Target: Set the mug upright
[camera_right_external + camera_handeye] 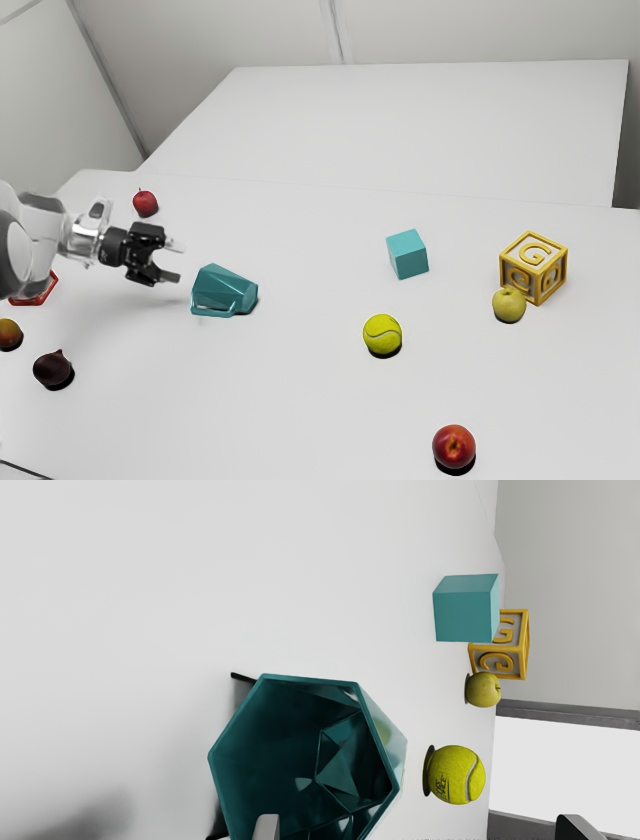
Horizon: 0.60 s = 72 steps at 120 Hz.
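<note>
The end effector (178,262) has its fingers spread apart, near the mouth of the mug (226,290), which lies on its side on the desk (240,400). Beyond sit the tennis ball (456,775) and teal cube (464,617), then the green apple (483,690) and lettered block (534,266).

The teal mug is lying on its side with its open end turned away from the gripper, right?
Not quite: the mug is lying on its side, but its open end faces toward the gripper. The wrist view shows this, looking straight into the mug's inside.
</note>
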Tool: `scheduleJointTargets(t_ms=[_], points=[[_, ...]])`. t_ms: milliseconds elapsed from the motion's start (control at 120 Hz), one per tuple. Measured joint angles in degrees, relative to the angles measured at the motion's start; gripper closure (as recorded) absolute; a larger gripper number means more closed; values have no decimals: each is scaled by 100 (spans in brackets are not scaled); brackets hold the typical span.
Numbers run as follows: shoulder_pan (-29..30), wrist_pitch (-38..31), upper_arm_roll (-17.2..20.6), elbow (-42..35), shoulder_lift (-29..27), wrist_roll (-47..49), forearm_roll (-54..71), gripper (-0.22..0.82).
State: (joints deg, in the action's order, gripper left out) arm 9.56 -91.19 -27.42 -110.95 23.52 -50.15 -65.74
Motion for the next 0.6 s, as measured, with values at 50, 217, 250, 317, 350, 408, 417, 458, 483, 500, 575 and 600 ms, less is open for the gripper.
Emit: scheduleJointTargets(t_ms=[50,217,250,317,350,408,417,458,483,500,575,600], points=[[1,55,0,-82,11,-205,-86,0],[-6,161,35,-212,98,-777,-363,0],[-9,170,54,-215,114,-872,-415,0],[-14,180,106,-217,134,-1048,-520,0],[-15,183,127,-218,152,-1128,-560,0],[-17,186,153,-221,175,-1258,-610,0],[-17,186,155,-223,180,-1275,-616,0],[-17,186,166,-237,201,-1359,-638,0],[-17,184,173,-246,214,-1407,-648,0],[-19,182,177,-251,220,-1438,-654,0],[-23,167,237,-259,233,-1560,-672,0],[-24,156,260,-260,235,-1596,-676,0]])
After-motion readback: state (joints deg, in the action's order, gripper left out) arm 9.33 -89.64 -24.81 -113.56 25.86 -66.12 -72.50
